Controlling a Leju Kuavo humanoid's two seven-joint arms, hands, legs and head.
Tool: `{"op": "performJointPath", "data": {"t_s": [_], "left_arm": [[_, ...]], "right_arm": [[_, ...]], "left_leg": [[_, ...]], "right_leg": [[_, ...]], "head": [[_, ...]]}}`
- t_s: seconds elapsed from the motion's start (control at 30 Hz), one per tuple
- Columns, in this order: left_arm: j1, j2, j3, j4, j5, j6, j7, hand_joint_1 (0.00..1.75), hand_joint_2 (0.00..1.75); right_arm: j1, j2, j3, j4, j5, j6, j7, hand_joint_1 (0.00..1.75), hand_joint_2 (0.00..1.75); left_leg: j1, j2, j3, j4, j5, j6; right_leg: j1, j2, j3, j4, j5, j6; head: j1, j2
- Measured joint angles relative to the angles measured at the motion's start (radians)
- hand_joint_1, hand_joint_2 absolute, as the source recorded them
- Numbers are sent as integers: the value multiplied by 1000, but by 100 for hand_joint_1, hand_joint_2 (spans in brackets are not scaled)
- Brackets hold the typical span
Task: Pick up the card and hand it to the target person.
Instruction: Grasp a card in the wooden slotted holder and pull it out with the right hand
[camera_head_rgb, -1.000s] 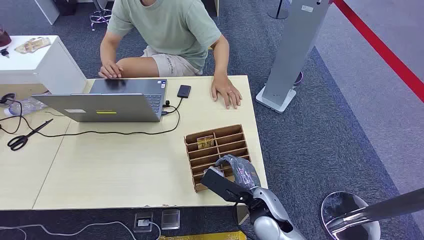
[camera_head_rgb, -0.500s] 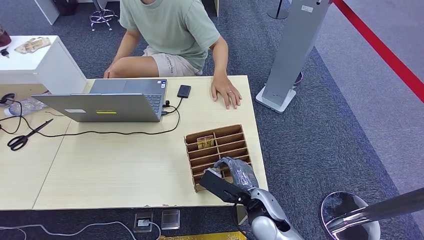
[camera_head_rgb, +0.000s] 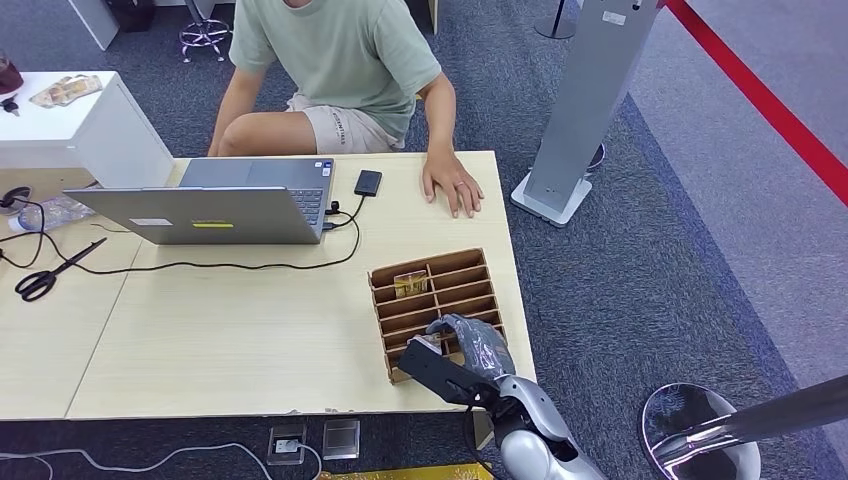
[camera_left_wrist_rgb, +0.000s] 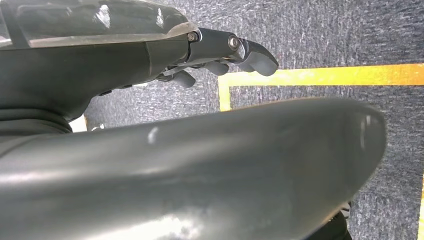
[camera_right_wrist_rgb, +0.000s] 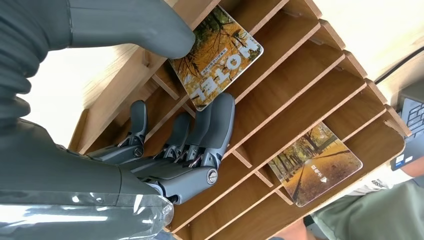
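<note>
- The right hand (camera_head_rgb: 462, 352) is seen at the near end of the wooden slotted rack (camera_head_rgb: 470, 272) on the light wooden table (camera_head_rgb: 230, 330), reaching into it from the robot's side.
- In the right wrist view, the right hand (camera_right_wrist_rgb: 165, 150) is found inside a slot, with the thumb laid on the printed face of the card (camera_right_wrist_rgb: 216, 55) and the fingertips (camera_right_wrist_rgb: 222, 107) touching its lower edge (the card reads "HOTEL" over an autumn tree scene). The card is not pinched between thumb and fingers but is seen resting in its slot, leaning against a divider.
- A second card (camera_right_wrist_rgb: 315, 162) of similar print is noted in a slot further along the rack; it is also seen in the head view (camera_head_rgb: 410, 284).
- The left hand (camera_left_wrist_rgb: 220, 55) is seen above grey carpet and a yellow floor line, its fingers curled, nothing held.
- A person (camera_head_rgb: 340, 60) in a pale green shirt is seated at the far side of the table, one hand (camera_head_rgb: 452, 185) flat on the tabletop.
- A laptop (camera_head_rgb: 215, 205), a black cable, a small dark device (camera_head_rgb: 368, 182) and scissors (camera_head_rgb: 50, 272) are recorded on the table.
</note>
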Motion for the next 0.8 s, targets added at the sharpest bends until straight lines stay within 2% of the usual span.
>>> {"op": "performJointPath", "data": {"t_s": [0.5,0.6,0.73,0.8], "left_arm": [[0,-3,0,0,0,5,3,0,0],[0,-3,0,0,0,5,3,0,0],[0,-3,0,0,-1,5,3,0,0],[0,-3,0,0,-3,5,3,0,0]], "right_arm": [[-1,0,4,15,-16,-4,4,84,175],[-2,0,5,16,-19,-8,6,94,175],[-4,0,7,17,-23,-13,9,127,175],[-5,0,9,20,-23,-15,12,137,175]], "left_leg": [[0,0,0,0,0,0],[0,0,0,0,0,0],[0,0,0,0,0,0],[0,0,0,0,0,0]], "right_leg": [[0,0,0,0,0,0],[0,0,0,0,0,0],[0,0,0,0,0,0],[0,0,0,0,0,0]], "head": [[0,0],[0,0],[0,0],[0,0]]}}
